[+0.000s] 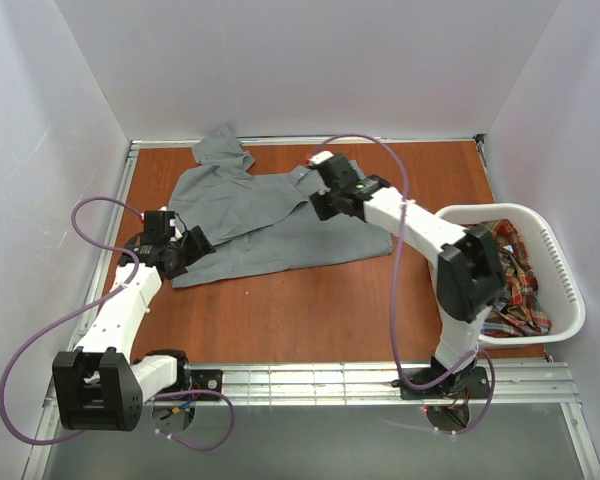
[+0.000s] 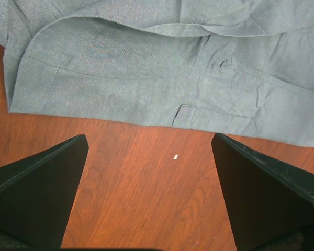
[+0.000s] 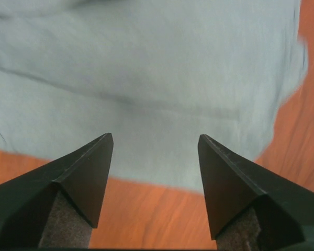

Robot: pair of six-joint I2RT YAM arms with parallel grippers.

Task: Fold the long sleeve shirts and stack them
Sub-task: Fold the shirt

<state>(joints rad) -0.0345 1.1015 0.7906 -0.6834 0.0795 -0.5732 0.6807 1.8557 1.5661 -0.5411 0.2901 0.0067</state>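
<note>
Tabletop (image 1: 310, 300): your grey shirt (image 1: 260, 215) lies spread on it.
Left claw (image 2: 149, 137): wide open, empty, just off the shirt.
Right claw (image 3: 154, 136): open over shirt.

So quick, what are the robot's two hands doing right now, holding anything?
Left hand: open, empty, over the brown wooden table at the hem of the plain grey cloth shirt.
Right hand: open, empty, above that shirt.

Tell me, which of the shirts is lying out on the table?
The plain grey shirt; it lies spread on the table, while the plaid shirt sits crumpled in the white basket.
</note>
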